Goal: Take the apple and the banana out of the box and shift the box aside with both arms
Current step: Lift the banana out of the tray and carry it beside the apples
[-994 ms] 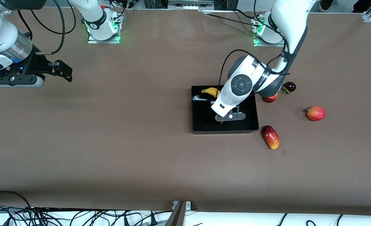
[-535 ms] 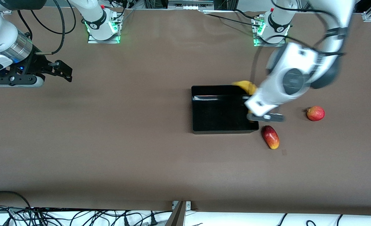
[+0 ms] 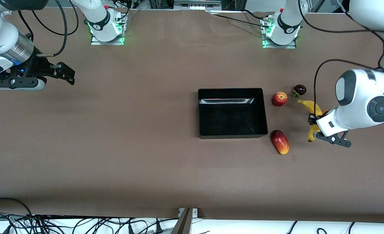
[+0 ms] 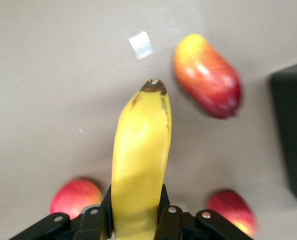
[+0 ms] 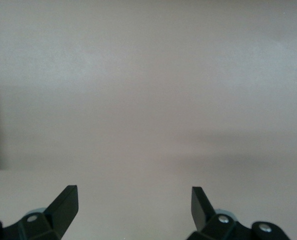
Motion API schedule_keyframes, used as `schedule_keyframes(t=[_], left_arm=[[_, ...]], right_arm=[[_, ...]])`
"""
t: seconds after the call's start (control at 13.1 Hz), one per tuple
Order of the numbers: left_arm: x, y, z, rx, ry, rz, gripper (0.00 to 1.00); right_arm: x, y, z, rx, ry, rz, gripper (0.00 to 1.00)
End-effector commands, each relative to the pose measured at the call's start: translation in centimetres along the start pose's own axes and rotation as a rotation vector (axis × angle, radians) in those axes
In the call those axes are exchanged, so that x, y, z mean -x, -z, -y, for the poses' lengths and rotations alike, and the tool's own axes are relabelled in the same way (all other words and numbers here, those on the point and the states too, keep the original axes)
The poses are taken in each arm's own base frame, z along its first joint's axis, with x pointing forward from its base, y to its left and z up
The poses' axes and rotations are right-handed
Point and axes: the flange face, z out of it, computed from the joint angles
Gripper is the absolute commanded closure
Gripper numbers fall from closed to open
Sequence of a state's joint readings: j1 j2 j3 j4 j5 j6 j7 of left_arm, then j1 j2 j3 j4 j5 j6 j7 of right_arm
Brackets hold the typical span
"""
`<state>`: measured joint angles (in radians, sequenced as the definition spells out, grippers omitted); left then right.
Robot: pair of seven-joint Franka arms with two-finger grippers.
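Observation:
My left gripper (image 3: 313,121) is shut on the yellow banana (image 3: 310,107) and holds it above the table among the loose fruits; the grip shows in the left wrist view (image 4: 136,210), banana (image 4: 141,150). The black box (image 3: 202,112) is empty; its corner shows in the left wrist view (image 4: 293,135). The mango (image 3: 280,141) (image 4: 207,75), the apple (image 3: 279,98) (image 4: 231,210) and the purple mangosteen (image 3: 299,89) lie on the table beside the box. The round red fruit (image 4: 76,197) is mostly hidden under my left hand in the front view. My right gripper (image 3: 65,74) (image 5: 133,200) is open and empty, waiting.
A small pale tape patch (image 4: 140,44) is on the table close to the mango. The left arm's white wrist (image 3: 362,104) hangs over the left arm's end of the table. Cables lie along the front edge (image 3: 81,224).
My left gripper lifted the banana out of the box and carried it toward the left arm's end of the table, over the loose fruits. The right arm has not moved.

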<state>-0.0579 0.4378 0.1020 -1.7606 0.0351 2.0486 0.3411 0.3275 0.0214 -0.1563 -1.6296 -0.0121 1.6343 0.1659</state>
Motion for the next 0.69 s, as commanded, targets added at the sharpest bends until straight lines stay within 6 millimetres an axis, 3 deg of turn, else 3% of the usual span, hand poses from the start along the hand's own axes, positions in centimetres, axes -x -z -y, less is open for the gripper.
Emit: schedule_keyframes(t=[0.0,0.23,0.38,0.46,0.54,0.61], left_arm=[[0.1,-5.6,1.3,-0.036,-0.05,-0.028,1.0],[0.1,-9.7,1.2,-0.034,-0.052,-0.012,1.0],[0.0,-10.9,1.1,-0.034,-0.054,-0.011,1.0],[0.0,-11.0,1.0,-0.034,-0.056,-0.01,0.9],[0.0,-11.0,1.0,-0.03,-0.052,-0.012,0.35],[0.0,-10.9,0.8,-0.025,-0.044,-0.014,0.0]], right_arm=[[-0.2,0.4,-0.1,0.009,0.013,-0.004,0.0],[-0.2,0.4,-0.2,0.008,0.012,-0.004,0.0],[-0.2,0.4,-0.2,0.009,0.012,-0.004,0.0],[-0.2,0.4,-0.1,0.009,0.013,-0.004,0.0],[-0.2,0.4,-0.2,0.008,0.012,-0.004,0.0],[-0.2,0.4,-0.1,0.009,0.013,-0.004,0.0]])
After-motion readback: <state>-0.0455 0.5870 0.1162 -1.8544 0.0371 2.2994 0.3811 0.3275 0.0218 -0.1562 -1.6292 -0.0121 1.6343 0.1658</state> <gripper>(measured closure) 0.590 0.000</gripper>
